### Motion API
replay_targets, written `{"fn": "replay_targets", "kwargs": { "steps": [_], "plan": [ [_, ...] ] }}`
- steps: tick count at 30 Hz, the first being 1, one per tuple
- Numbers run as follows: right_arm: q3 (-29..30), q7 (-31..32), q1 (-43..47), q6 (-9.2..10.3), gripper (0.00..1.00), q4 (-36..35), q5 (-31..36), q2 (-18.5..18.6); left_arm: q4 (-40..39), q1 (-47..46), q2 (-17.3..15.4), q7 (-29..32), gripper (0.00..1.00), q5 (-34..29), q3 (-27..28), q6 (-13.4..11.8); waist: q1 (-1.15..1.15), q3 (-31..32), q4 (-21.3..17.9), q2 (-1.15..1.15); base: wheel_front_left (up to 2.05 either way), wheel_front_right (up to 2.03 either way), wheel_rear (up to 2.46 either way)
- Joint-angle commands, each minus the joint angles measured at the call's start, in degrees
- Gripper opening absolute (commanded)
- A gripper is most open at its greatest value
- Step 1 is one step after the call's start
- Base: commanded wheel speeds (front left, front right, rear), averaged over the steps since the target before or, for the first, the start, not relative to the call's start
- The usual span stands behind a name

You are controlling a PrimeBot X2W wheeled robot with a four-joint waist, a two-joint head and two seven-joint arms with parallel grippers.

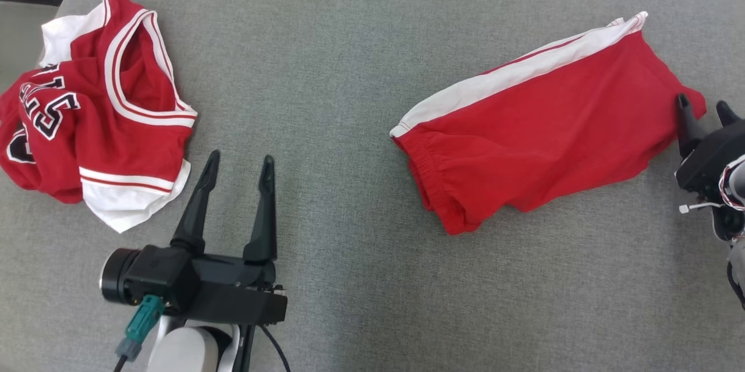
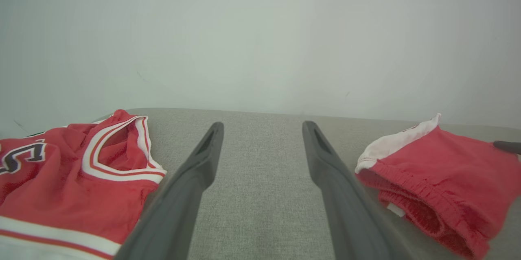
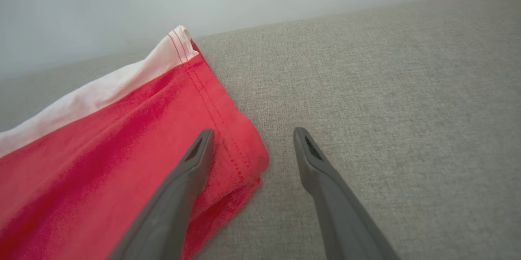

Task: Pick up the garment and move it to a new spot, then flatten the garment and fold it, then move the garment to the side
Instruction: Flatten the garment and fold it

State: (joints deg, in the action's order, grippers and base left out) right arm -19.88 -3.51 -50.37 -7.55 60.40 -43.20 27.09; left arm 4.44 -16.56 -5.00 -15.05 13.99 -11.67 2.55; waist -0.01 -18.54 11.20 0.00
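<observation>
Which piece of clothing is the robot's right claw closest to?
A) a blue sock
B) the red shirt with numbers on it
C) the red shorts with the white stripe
C: the right claw sits open at the hem corner of the red shorts, while the numbered shirt lies far over on the other side, near the left claw.

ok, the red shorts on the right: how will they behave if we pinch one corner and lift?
Probably floppy: the red shorts lie rumpled, so a corner pinch would likely leave the rest hanging. Likely light: thin cloth, no hard parts visible. Pushed, they may bunch at the elastic waistband rather than slide on the textured grey cushion.
</observation>
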Motion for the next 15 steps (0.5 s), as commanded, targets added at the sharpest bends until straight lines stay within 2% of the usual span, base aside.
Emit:
{"fn": "replay_targets", "kwargs": {
  "steps": [1, 5, 6, 7, 9, 15],
  "plan": [
    [0.0, 0.3, -0.3, 0.13, 1.00, 1.5, -0.3, -0.3, -0.2, 1.4, 0.5, -0.2, 1.00, -0.6, 1.1, 0.5, 0.01, -0.1, 0.3, 0.00, 0.00, 0.00, 0.00],
    [-0.5, 1.0, -0.2, 0.13, 1.00, 3.0, -0.8, -1.0, -0.2, 2.1, 1.2, -0.2, 1.00, -1.3, 2.1, 1.5, 0.01, -0.1, 0.7, 0.00, 0.00, 0.00, 0.00],
    [-0.7, 1.3, -0.1, 0.13, 0.81, 3.3, -1.0, -1.2, -0.1, 2.2, 1.3, -0.2, 1.00, -1.5, 2.3, 1.5, 0.01, -0.2, 0.7, 0.00, 0.00, 0.00, 0.00],
    [-0.9, 1.6, 0.1, 0.13, 0.42, 3.5, -1.2, -1.4, -0.1, 2.4, 1.5, -0.2, 1.00, -1.7, 2.5, 1.9, 0.01, -0.2, 0.8, 0.00, 0.00, 0.00, 0.00],
    [-1.2, 2.2, 0.4, 0.13, 0.00, 3.8, -1.8, -1.7, 0.2, 2.5, 1.7, -0.2, 1.00, -2.4, 2.6, 2.1, 0.01, -0.2, 0.8, 0.00, 0.00, 0.00, 0.00],
    [-1.6, 0.6, 1.6, 0.13, 0.00, 2.6, -3.9, -2.1, 1.2, 2.9, 2.0, -0.2, 1.00, -4.1, 3.2, 2.5, 0.01, 0.9, 0.0, 0.00, 0.00, 0.00, 0.00]
  ]
}}
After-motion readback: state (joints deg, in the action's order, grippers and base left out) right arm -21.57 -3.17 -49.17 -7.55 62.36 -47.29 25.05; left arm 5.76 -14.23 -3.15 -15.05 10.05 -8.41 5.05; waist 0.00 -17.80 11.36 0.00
